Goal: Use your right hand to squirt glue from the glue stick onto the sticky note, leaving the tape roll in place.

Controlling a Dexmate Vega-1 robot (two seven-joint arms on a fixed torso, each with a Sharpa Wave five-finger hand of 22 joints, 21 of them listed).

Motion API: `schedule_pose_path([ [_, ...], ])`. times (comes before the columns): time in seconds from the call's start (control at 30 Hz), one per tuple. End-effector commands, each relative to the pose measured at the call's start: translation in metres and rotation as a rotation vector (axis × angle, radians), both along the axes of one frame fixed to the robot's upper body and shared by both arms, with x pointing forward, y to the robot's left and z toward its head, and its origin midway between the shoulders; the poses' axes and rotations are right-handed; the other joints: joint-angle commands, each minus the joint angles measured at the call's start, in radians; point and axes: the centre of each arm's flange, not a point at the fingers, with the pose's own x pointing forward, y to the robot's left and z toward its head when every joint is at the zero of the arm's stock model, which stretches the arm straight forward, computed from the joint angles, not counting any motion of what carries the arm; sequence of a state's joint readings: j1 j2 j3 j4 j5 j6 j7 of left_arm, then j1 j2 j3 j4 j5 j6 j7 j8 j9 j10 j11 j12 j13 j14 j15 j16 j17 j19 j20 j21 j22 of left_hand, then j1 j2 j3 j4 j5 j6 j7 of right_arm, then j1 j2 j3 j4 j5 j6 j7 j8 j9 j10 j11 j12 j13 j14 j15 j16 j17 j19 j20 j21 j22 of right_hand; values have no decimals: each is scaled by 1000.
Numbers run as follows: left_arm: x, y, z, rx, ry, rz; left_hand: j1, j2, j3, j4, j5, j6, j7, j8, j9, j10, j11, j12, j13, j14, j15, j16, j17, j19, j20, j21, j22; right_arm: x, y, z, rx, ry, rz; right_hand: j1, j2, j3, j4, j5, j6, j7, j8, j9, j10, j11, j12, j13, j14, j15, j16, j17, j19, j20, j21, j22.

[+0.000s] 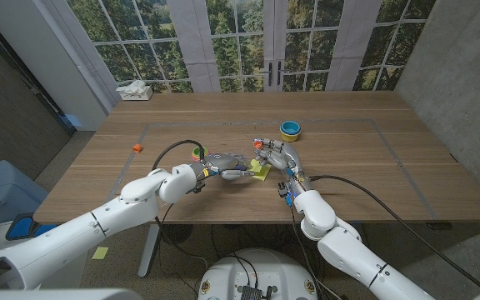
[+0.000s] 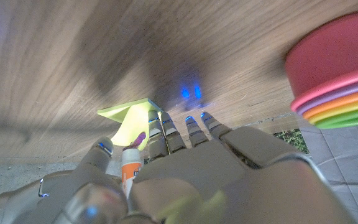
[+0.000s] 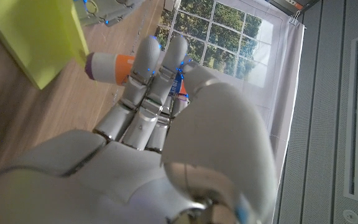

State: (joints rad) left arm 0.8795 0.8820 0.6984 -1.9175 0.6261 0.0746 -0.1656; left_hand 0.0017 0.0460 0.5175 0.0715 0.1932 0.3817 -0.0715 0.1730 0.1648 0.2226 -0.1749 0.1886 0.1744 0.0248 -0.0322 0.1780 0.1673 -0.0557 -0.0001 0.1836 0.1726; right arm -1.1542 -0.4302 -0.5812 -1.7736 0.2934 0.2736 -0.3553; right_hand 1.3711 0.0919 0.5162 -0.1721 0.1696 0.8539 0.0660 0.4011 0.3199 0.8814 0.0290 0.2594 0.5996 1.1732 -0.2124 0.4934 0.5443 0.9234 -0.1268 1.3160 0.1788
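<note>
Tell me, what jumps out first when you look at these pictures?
Right in the middle of the wooden table, the two robot hands meet over a bright yellow-green sticky note. The right hand holds a glue stick, its purple tip at the note's edge, with the left hand close beside the note. Farther back sits a blue and yellow stack of cups, and a stack of rainbow cups stands near the left hand.

One glue stick (image 3: pixel 107 66), one sticky note (image 1: pixel 260 168), two stacks of cups (image 1: pixel 290 129).
</note>
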Motion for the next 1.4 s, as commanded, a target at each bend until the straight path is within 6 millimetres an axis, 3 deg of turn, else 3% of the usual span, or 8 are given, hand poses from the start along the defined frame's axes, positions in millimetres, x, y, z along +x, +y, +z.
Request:
schedule_pose_path([
  [0.03,0,-2,0,-1,4,5,1,-6,0,1,4,-5,3,2,6,1,2,-2,2,-8,-62,-3,4,-8,-1,3,2,-11,-8,11,65,-111,-21,-3,2,12,8,3,166,-36,6,0,143,-45,1,-2,-1,-1,-3,2,-3,-98,-4,2],
  [0.27,0,-3,3,-18,-4,2,2,-7,-2,2,4,-12,3,1,6,-4,1,-3,2,-9,-63,-3,3,-10,-1,3,2,-12,-11,12,81,-133,-33,-4,2,13,7,2,165,-36,5,-1,142,-48,-1,-1,-1,-2,-4,3,-6,-98,-5,3],
  [0.63,-3,8,15,-293,-22,-76,8,-9,-7,-1,4,-54,22,-3,6,-38,44,-8,2,0,-42,2,3,-15,3,5,2,-10,-18,13,74,-135,-63,-7,1,15,7,2,165,-41,4,-2,141,-53,-5,1,-1,-3,-6,6,-10,-98,-6,3],
  [0.7,-4,9,17,-362,-31,-110,16,-7,-5,-7,4,-15,17,16,8,-20,62,3,3,19,-35,6,2,-12,9,7,1,-10,-19,12,81,-132,-66,-8,2,15,7,2,165,-42,3,-2,142,-54,-4,2,-1,-2,-7,6,-11,-98,-6,3],
  [0.8,-6,12,18,-443,-76,-147,26,2,2,-22,3,80,52,43,15,20,71,17,4,57,-38,10,2,9,20,14,0,-10,-21,12,85,-128,-74,-9,2,15,8,1,164,-42,3,-1,141,-53,-5,2,-1,0,-7,7,-12,-98,-6,3],
  [0.87,-6,13,19,-481,-81,-157,30,5,5,-27,2,92,54,45,16,34,69,20,4,64,-37,10,1,22,21,17,0,-10,-23,12,74,-131,-79,-10,1,15,8,1,165,-43,4,-1,142,-53,-5,3,-1,-1,-8,7,-12,-98,-6,3],
  [1.03,-6,14,19,-530,-72,-159,50,20,24,-56,0,-2,-9,3,15,18,75,7,5,69,-37,3,1,43,22,17,0,-9,-26,10,78,-123,-87,-11,1,16,8,1,164,-45,3,-1,144,-53,-6,4,-2,-1,-9,8,-14,-98,-7,3],
  [1.4,-6,19,15,-649,6,-159,54,25,35,-79,-4,-73,-44,-5,11,-41,59,-9,4,46,-32,-6,2,33,20,9,1,-12,-31,15,36,-177,-154,-12,1,17,7,1,165,-45,2,-1,142,-57,-9,5,-1,-2,-10,10,-16,-98,-7,3],
])
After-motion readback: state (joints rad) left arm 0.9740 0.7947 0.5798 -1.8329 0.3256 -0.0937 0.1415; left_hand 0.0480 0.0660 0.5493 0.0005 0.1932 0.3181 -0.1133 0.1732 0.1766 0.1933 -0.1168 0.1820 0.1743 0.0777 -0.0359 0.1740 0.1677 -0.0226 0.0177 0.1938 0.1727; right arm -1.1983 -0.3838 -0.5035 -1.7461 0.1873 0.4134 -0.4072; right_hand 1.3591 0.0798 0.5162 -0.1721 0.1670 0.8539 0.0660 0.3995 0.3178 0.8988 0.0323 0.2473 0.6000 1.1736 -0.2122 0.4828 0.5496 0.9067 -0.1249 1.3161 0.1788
